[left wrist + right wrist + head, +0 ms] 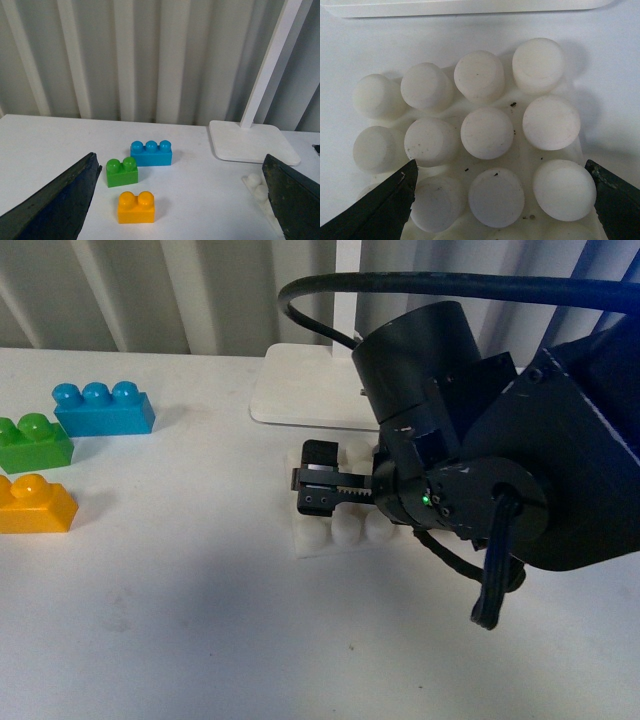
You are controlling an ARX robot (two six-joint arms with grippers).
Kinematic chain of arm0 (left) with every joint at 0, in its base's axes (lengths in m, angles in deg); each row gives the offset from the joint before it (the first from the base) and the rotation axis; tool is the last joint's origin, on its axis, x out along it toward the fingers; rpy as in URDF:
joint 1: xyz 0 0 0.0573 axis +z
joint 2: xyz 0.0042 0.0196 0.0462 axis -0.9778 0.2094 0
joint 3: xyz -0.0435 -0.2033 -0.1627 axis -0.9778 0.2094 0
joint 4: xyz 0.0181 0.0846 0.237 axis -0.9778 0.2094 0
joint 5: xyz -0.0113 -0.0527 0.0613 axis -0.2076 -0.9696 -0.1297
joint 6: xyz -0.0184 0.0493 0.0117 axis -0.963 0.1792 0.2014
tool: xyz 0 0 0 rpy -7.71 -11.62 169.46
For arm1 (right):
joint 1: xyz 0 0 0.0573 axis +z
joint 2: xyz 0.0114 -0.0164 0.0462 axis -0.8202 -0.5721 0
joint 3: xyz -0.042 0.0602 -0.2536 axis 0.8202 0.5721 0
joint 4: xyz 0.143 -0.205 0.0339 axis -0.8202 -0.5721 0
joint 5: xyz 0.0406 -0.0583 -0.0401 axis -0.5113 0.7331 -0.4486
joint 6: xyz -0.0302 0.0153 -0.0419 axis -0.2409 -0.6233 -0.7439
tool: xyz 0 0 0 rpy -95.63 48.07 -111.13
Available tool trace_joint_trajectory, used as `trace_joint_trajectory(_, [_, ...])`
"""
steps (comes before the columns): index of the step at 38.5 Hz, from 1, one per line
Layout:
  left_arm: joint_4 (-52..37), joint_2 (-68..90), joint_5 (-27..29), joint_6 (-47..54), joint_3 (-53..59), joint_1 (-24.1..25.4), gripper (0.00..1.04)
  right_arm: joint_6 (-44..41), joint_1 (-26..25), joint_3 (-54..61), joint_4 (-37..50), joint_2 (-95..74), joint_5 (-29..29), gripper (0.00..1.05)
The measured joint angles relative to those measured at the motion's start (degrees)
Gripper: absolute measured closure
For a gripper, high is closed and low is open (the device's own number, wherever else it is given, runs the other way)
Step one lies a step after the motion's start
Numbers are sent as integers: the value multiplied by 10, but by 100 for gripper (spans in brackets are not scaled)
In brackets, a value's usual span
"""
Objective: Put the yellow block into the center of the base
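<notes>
R gripper spread wide, empty, low over base. L gripper spread, empty. Yellow block far left on table, just beside green brick, well apart from base.

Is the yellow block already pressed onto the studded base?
No, the yellow block sits on the table just in front of the green brick, well apart from the base.
</notes>
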Motion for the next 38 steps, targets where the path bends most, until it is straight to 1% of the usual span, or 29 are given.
trace_joint_trajectory(6, [0, 0, 0, 0, 0, 0, 6, 16, 16, -25, -10, -10, 2, 9])
trace_joint_trajectory(12, [0, 0, 0, 0, 0, 0, 6, 34, 24, -41, -10, -15, -19, 9])
trace_joint_trajectory(18, [0, 0, 0, 0, 0, 0, 6, 40, 30, -53, -12, -20, -29, 9])
trace_joint_trajectory(26, [0, 0, 0, 0, 0, 0, 6, 40, 39, -57, -3, -23, -46, 9])
trace_joint_trajectory(32, [0, 0, 0, 0, 0, 0, 6, 38, 48, -57, 10, -24, -72, 9])
trace_joint_trajectory(38, [0, 0, 0, 0, 0, 0, 6, 33, 49, -57, 20, -26, -83, 9])
